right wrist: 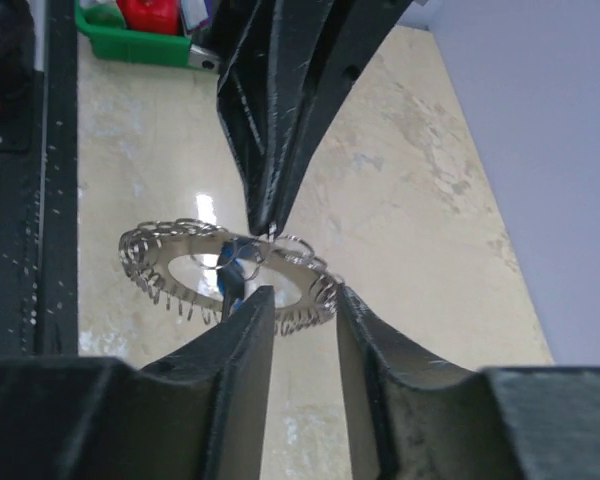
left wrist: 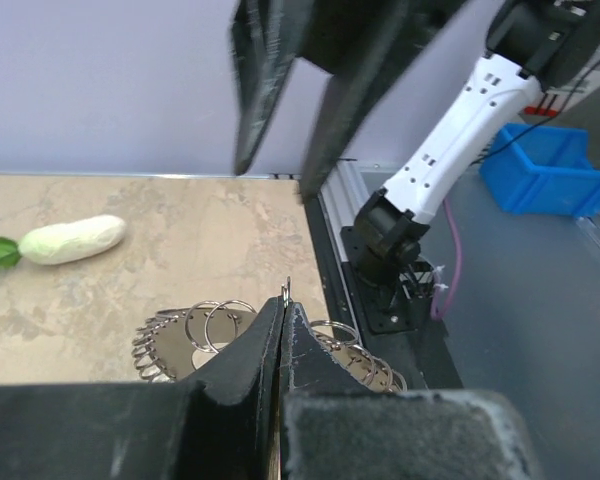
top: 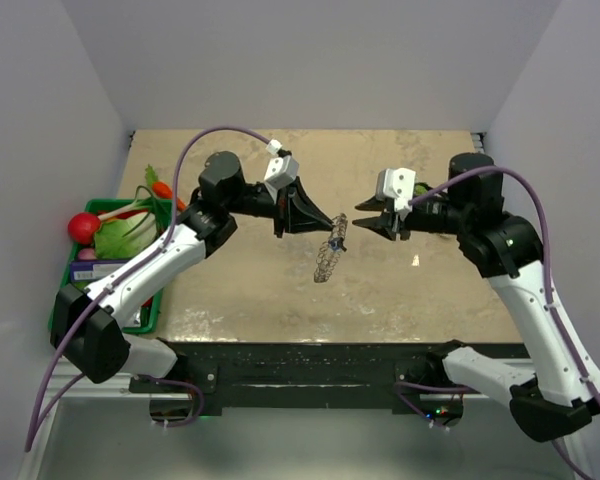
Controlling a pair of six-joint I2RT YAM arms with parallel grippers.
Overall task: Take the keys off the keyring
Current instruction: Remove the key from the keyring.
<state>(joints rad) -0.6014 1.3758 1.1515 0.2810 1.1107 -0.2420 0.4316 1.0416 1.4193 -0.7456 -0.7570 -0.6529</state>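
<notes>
The keyring (top: 329, 250), with the blue key (right wrist: 232, 272) at its centre opening, hangs in the air above the tabletop (top: 430, 300), between the two arms. The left claw (top: 326, 222) is clenched on the ring's rim. The right claw (top: 363, 222) is just beside the ring, jaws parted, grasping nothing.

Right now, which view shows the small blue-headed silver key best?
The right wrist view: the small blue-headed silver key shows inside the grey metal loop. In the left wrist view I see only the loop.
</notes>
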